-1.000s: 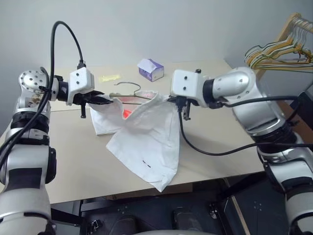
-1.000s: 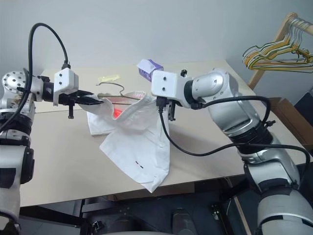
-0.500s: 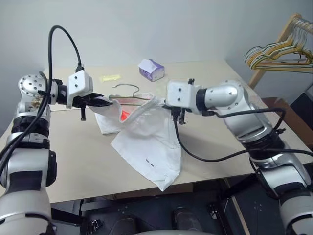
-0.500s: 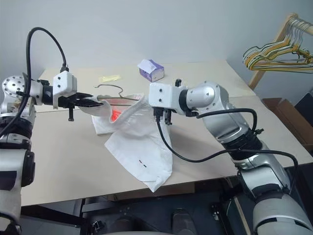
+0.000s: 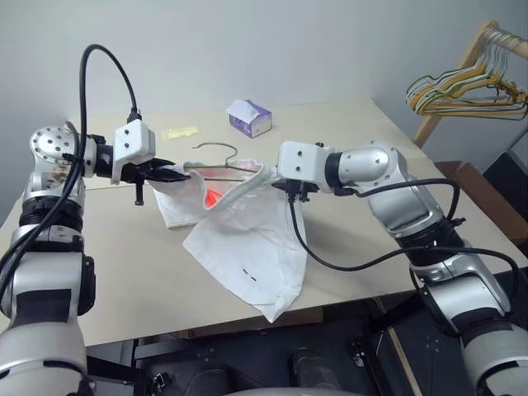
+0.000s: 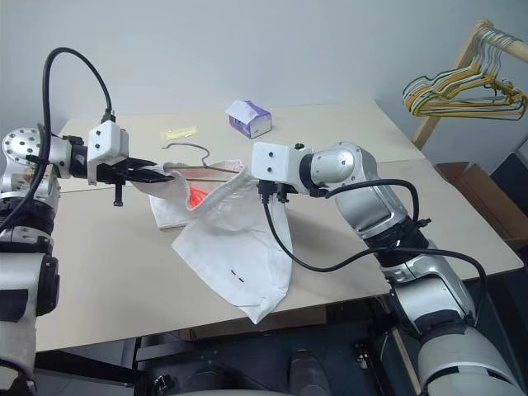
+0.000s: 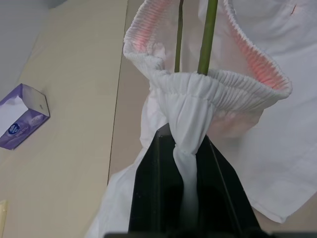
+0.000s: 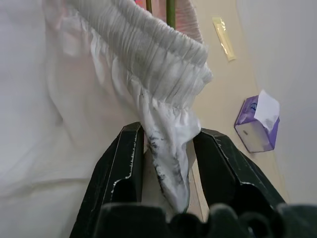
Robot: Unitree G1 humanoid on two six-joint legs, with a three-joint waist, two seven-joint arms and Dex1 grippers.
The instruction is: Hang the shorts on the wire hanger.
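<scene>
Above the worktop (image 5: 124, 247), the left end effector (image 5: 172, 172) is pinching the shorts (image 5: 247, 239)' waistband; the right end effector (image 8: 166, 148) is standing parted around it.

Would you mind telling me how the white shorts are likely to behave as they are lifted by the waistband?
The shorts are probably floppy: they drape and crease from the waistband down to the table. Likely light, since a thin wire hanger sits inside the waistband. They may sag at the open right pincer.
</scene>
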